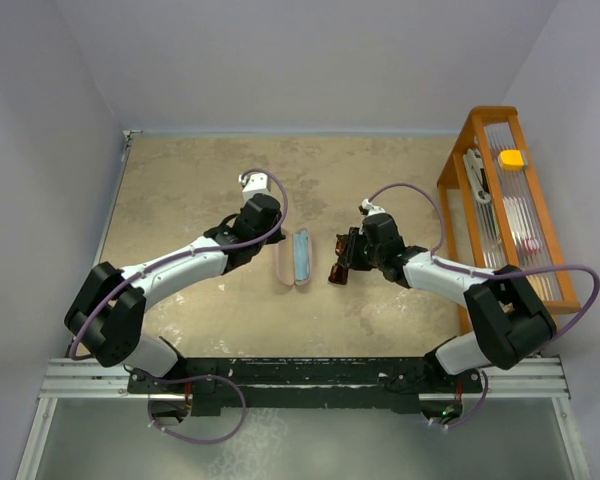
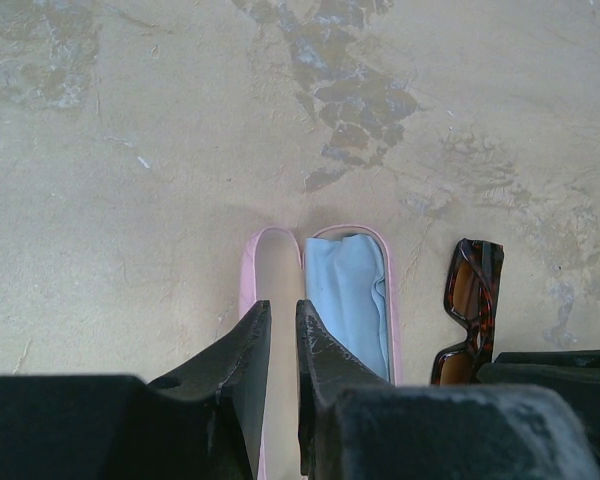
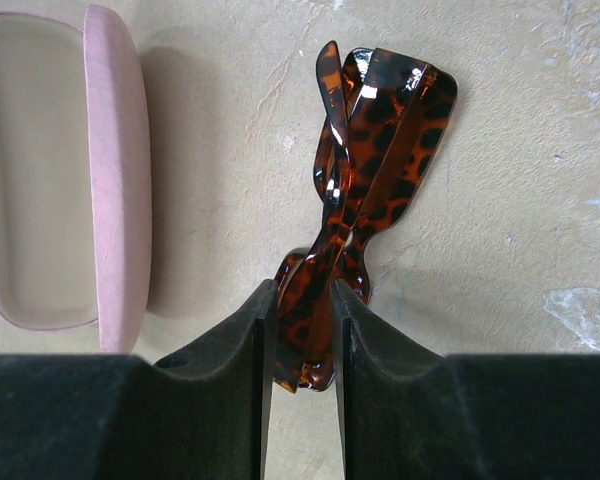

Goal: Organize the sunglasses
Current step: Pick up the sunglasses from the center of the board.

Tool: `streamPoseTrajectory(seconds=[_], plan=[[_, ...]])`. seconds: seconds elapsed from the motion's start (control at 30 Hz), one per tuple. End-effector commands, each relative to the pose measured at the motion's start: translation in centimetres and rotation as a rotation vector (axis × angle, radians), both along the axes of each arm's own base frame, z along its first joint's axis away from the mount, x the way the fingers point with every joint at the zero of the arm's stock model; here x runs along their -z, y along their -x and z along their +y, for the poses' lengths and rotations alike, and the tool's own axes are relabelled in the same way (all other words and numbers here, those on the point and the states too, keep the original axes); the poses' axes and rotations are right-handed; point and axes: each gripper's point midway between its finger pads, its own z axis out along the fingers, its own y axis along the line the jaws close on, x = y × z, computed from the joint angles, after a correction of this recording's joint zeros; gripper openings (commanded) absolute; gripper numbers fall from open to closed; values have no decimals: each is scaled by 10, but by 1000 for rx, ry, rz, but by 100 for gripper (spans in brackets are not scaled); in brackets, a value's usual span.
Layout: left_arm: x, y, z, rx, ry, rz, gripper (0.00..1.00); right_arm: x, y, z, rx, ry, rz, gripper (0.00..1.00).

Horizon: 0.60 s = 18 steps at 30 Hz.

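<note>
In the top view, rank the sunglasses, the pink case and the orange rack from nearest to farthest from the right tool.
1. The sunglasses, lying beneath the fingertips of the right tool.
2. The pink case, lying open just to the tool's left, near the table's middle.
3. The orange rack, at the table's right edge, clearly farthest.

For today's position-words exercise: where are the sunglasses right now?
In the top view the sunglasses lie folded on the table, right of centre, just right of the open pink case, one end beneath the fingertips of the right gripper.
</note>
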Motion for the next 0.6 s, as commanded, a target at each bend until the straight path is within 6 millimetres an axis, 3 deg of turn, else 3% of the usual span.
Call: streamPoseTrajectory(seconds=[0.0,0.57], plan=[[-18,-7,-5,-2,64,-52,13,-9,-14,4,19,-1,-30,30],[-15,-6,-8,13,71,-46,13,0,-27,11,38,-11,-29,31]])
